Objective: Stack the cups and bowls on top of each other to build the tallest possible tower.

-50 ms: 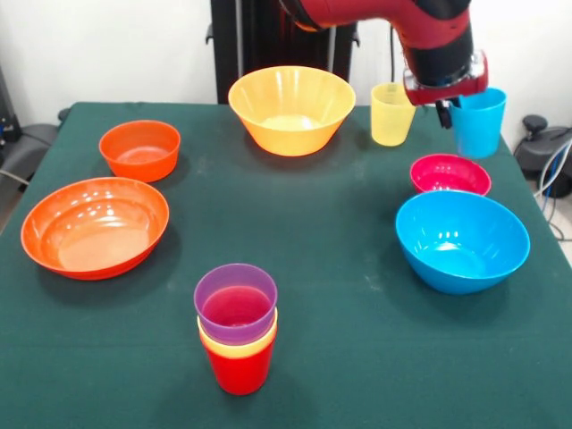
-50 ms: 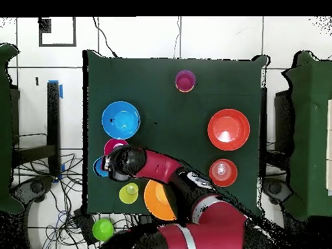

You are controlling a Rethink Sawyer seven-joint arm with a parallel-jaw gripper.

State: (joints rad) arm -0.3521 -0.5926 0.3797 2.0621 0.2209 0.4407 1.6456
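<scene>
The hand [image 1: 444, 105] is over the blue cup [image 1: 478, 122] at the desk's [image 1: 340, 232] edge; whether it is open or closed cannot be told. The next move would be lifting the cup to the tower [image 1: 237, 329], well apart.

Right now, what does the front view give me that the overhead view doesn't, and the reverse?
Front only: the stack shows its layers, a purple plastic cup nested over a yellow-orange rim in a red cup; the blue plastic cup shows clear at the gripper, whose jaw state is unreadable.

Overhead only: a green round object lies off the table; the arm covers most of the large yellow-orange bowl.

Both: the large blue bowl, small magenta-pink bowl, pale yellow cup, wide shallow orange bowl and small orange bowl.
</scene>
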